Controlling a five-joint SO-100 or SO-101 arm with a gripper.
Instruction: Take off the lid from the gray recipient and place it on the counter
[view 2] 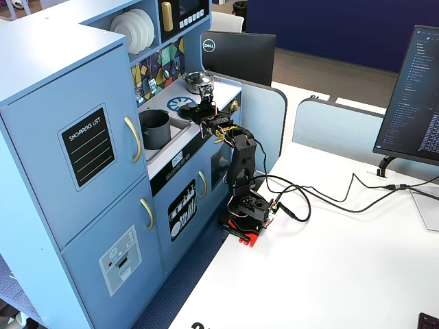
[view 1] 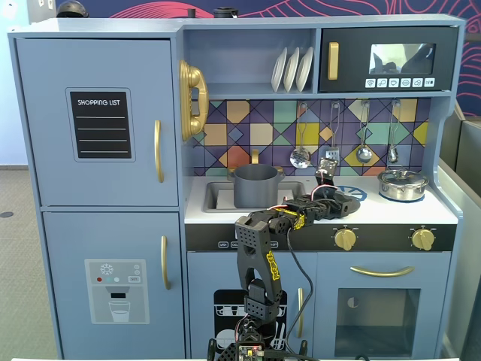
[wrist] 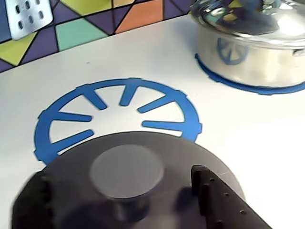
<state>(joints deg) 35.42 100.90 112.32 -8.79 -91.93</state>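
The dark gray lid (wrist: 143, 157) with its round knob (wrist: 126, 171) lies flat on the white counter (wrist: 248, 143), covering the near part of the printed blue burner (wrist: 114, 100). My gripper (wrist: 121, 174) is over the lid, its black fingers (wrist: 205, 191) standing either side of the knob with gaps, open. The left finger is blurred. In a fixed view the gripper (view 1: 334, 198) is stretched over the counter (view 1: 376, 212) by the burner. The gray recipient (view 1: 255, 186) stands uncovered in the sink, left of the gripper. It also shows in the side fixed view (view 2: 155, 128).
A shiny steel pot with a lid (view 1: 403, 184) stands on the right burner, close behind the gripper in the wrist view (wrist: 252, 43). Utensils (view 1: 301, 156) hang on the tiled back wall. The sink basin (view 1: 218, 197) lies left of the counter.
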